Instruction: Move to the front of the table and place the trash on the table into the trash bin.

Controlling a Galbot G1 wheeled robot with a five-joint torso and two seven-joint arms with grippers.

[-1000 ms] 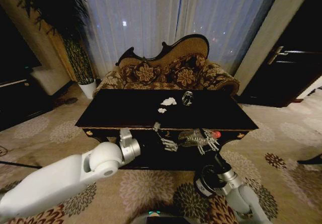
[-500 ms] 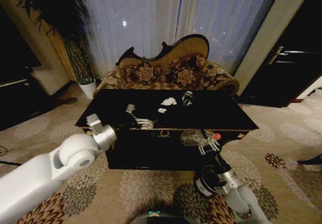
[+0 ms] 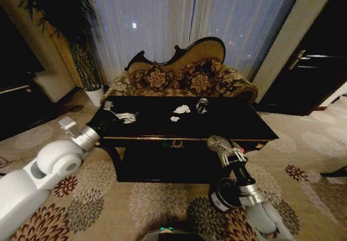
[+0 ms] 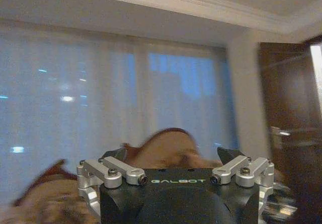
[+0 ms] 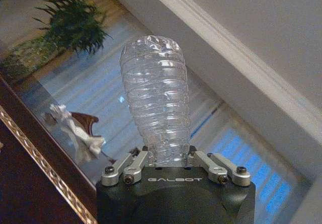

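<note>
I face the table (image 3: 162,128). My right gripper (image 3: 230,155) clamps the clear bottle (image 5: 155,99) off its front right edge; no bin in sight. My left gripper (image 3: 126,117), spread empty, hangs over the left end. Paper wads (image 3: 181,109) and a silvery scrap (image 3: 202,105) wait mid-table.

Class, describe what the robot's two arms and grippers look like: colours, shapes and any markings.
Both arms have smooth white rounded shells with dark joint bands. The left gripper and right gripper each have a black body printed GALBOT, with silver metal linkage bars fastened by dark screws. The left's fingertips are dark.
</note>
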